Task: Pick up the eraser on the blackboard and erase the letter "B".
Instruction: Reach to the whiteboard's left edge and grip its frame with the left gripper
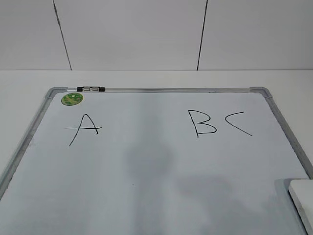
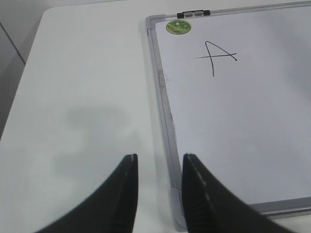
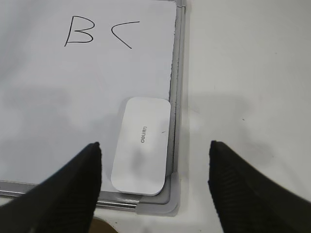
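Setting: white desk point(image 1: 29, 81), blackboard point(image 1: 161, 90) flat on it.
Eraser point(image 3: 142, 144): board's near right corner, cut off in exterior view.
Letter "B" point(image 1: 201, 123): between A and C.
Right hand point(image 3: 155, 167): spread wide above eraser.
Left hand point(image 2: 159, 167): narrowly parted, empty.

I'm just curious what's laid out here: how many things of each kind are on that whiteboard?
Handwritten letters: 3, the A, the letter "B" and the C
Erasers: 1, the eraser
Green magnets: 1, the magnet
Total: 5
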### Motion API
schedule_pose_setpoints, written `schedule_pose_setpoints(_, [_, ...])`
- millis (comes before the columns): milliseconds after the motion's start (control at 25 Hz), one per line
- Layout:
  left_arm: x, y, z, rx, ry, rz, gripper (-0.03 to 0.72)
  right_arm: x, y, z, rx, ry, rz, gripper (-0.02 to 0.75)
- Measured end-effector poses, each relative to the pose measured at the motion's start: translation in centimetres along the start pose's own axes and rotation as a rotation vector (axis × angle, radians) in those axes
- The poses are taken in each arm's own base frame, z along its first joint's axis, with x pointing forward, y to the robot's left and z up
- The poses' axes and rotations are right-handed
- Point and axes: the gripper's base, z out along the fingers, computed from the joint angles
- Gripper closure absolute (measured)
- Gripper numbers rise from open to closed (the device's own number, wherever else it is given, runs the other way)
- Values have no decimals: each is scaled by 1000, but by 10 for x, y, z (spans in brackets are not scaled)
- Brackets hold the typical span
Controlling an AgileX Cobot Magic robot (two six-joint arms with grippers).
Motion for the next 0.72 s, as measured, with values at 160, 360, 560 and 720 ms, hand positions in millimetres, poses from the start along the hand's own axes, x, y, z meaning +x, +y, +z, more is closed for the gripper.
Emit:
schedule_pose_setpoints(160, [0,0,0,0,-2,0,453,0,0,0,0,0,0,206])
schedule_pose_setpoints(360, [0,0,0,3,-2,-2,453,0,0,0,0,0,0,206])
schedule_pose_setpoints(560, [0,-1,0,7,-2,-4,452,0,0,0,0,0,0,206])
schedule_pose_setpoints(720, [-1,-1,1,11,2,-6,450,0,0,-4,1,15,52,206])
